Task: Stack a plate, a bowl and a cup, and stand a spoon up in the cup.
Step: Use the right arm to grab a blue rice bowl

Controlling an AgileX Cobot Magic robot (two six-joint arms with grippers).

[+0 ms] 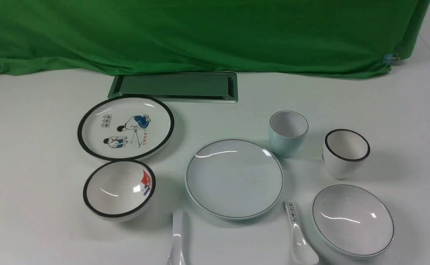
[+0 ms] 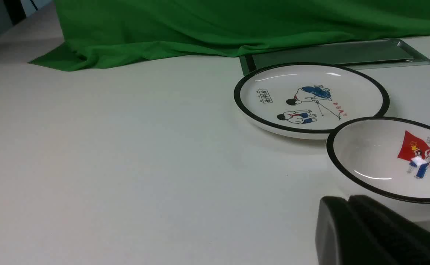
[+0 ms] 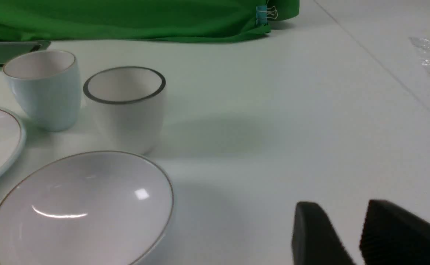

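**While two near-twin sets share the desk, the wrong dish is my main worry**

Since nothing is stacked yet, every mistake is open to me. The plate (image 1: 234, 179) lies mid-desk, the cup (image 1: 287, 133) just behind its far right edge, the bowl (image 1: 352, 220) near and to the right, and the spoon (image 1: 177, 239) flat by the plate's near left edge, partly cut off in the front view. My left pincer (image 2: 348, 200) looks closed with nothing in it. My right pincer (image 3: 343, 206) shows a slim gap, also with nothing in it, and hangs beside the bowl.

The lettered spoon (image 1: 298, 235) lies between plate and bowl, close to the bowl. If I reach carelessly for the bowl's rim, I could knock it or take it by mistake. The black-rimmed cup (image 1: 345, 154) stands just behind the bowl (an easy mix-up with the blue one). On my left, the cartoon plate (image 1: 125, 127) and the black-rimmed bowl (image 1: 118, 189) are further decoys.

All of this is glossy ceramic, so I judge that a shallow pinch on a rim may slip. The spoon lies flat on the desk (image 1: 34, 165) and gives me little to grip. Standing it in a small cup set high on the stack could tip the cup.
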